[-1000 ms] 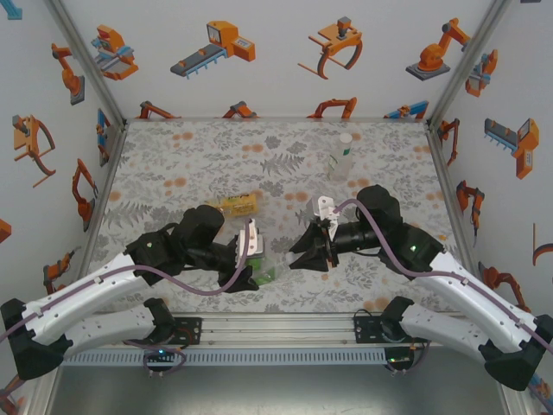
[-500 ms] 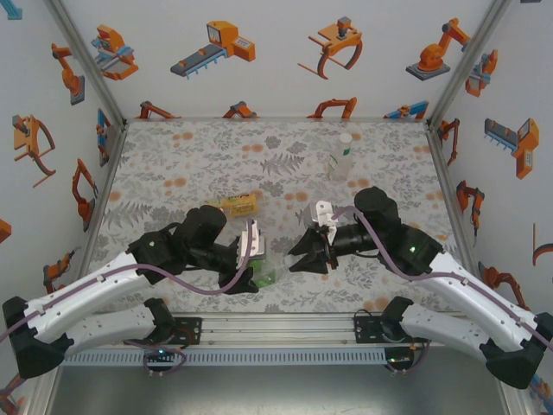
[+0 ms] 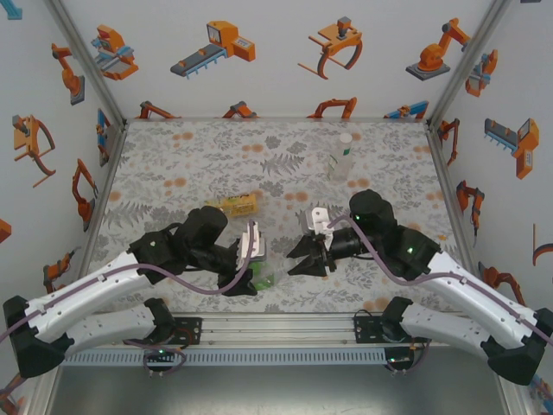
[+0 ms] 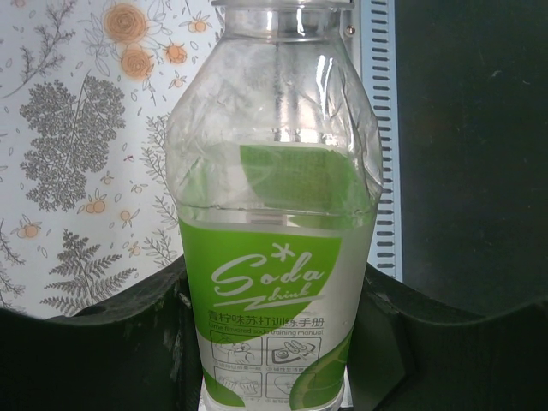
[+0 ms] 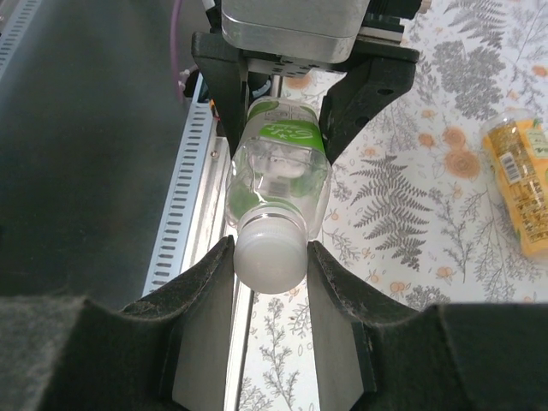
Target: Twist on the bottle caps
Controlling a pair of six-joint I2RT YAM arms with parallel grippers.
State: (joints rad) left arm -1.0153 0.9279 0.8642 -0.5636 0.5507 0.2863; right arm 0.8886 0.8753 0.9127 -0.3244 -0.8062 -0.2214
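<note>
The green-labelled bottle (image 4: 272,257) is held tilted, cap end higher, above the table's front edge, my left gripper (image 4: 274,351) shut round its labelled body. The top view has that bottle (image 3: 268,275) between the two arms. A pale whitish cap (image 5: 270,253) sits on its mouth, and my right gripper (image 5: 270,261) is shut on the cap, a finger pressing each side. The right gripper (image 3: 298,259) faces the left gripper (image 3: 249,275) across the bottle. The tall clear bottle (image 3: 342,156) stands at the back right. The yellow-amber bottle (image 3: 239,206) lies on its side behind the left arm.
The aluminium front rail (image 5: 193,223) runs just under the held bottle. The yellow-amber bottle (image 5: 522,188) lies off to the right in the right wrist view. Patterned walls close in the table on three sides.
The right wrist has turned and edged a little toward the front, still on the cap. The left arm has hardly moved.
</note>
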